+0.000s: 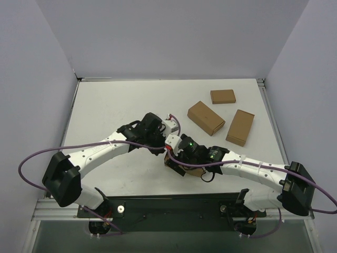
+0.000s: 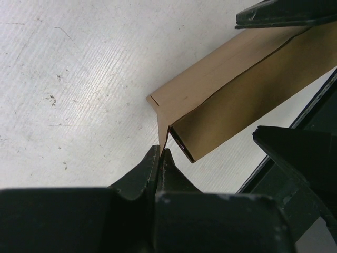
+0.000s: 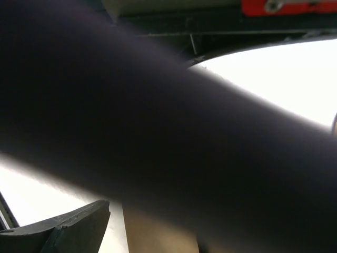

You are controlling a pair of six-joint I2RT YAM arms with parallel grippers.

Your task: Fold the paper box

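Left gripper [image 2: 160,155] pressed together, pinching corner flap of paper box [image 2: 231,100] (thin edge at its tips). Box's long axis runs ahead-right from it. Right gripper [image 2: 287,79] spread, straddling far end.

A broad dark band [image 3: 174,132], blurred beyond recognition, was seen filling most of the right wrist view, from the upper left down to the lower right. Above it, a red strip [image 3: 287,6] and dark bars [image 3: 210,26] were made out at the top edge, with the bright white table [image 3: 295,79] at the right. Below it, a black finger [image 3: 63,229] was seen at the lower left, with a tan patch of the paper box [image 3: 158,234] just beside it.
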